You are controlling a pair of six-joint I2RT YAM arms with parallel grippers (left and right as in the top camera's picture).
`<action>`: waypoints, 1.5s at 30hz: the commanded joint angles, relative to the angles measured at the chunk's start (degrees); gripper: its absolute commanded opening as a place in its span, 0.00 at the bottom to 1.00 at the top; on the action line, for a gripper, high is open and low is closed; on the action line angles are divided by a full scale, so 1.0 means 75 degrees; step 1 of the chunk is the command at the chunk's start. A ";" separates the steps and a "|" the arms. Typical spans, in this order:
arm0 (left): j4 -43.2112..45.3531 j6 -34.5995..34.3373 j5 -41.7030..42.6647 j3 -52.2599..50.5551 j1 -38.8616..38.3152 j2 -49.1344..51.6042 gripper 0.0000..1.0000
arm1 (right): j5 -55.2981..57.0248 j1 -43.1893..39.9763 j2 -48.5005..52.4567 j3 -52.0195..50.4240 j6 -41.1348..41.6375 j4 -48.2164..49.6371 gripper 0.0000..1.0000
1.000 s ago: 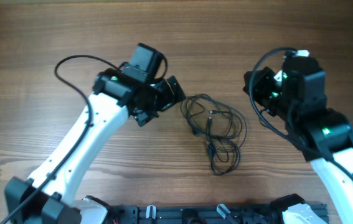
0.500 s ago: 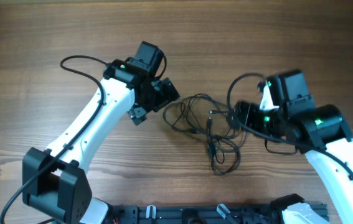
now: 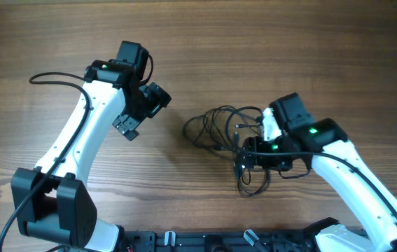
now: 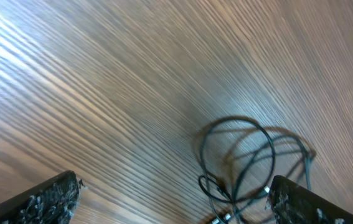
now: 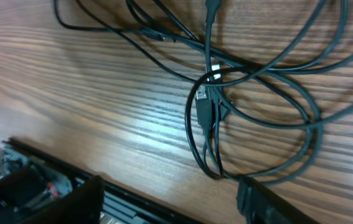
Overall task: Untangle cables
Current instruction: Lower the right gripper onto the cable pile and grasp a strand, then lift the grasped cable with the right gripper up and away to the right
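Overhead, the wooden table (image 3: 44, 42) carries everything. My left arm (image 3: 93, 133) reaches up from the bottom left corner toward the middle. Its jaws are released and spread wide over bare wood, well apart from the cables (image 3: 234, 133), which lie off to their right. My right arm (image 3: 352, 175) bends in from the bottom right, and its jaws hang low over the right side of the tangle, likewise released. In the right wrist view my two fingers (image 5: 70, 202) stand wide apart with strands lying between them, nothing grasped. The cables lie right of the table's centre as one bunch of thin black loops crossing each other. A small plug (image 5: 203, 111) sits where several strands cross.
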 commanded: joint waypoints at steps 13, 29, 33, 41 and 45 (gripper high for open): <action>-0.0207 -0.0076 -0.0315 -0.0038 0.0131 0.0073 1.00 | 0.1029 0.1148 0.2148 -0.0052 0.1008 0.0944 0.04; -0.0207 -0.0079 -0.0315 -0.0038 0.0131 0.0073 1.00 | -0.1617 0.0784 0.0530 0.6309 0.0793 0.0571 0.04; -0.0204 -0.0079 -0.0315 -0.0038 0.0131 0.0073 1.00 | -0.0452 0.0784 0.0405 0.7965 0.1046 0.1107 0.04; -0.0204 -0.0079 -0.0315 -0.0038 0.0131 0.0073 1.00 | 0.2331 0.0787 0.0309 0.8740 0.1824 0.0670 0.04; -0.0146 -0.0079 -0.0315 -0.0038 0.0131 0.0073 1.00 | 0.2177 0.0787 0.0554 0.8594 0.2404 -0.0149 0.04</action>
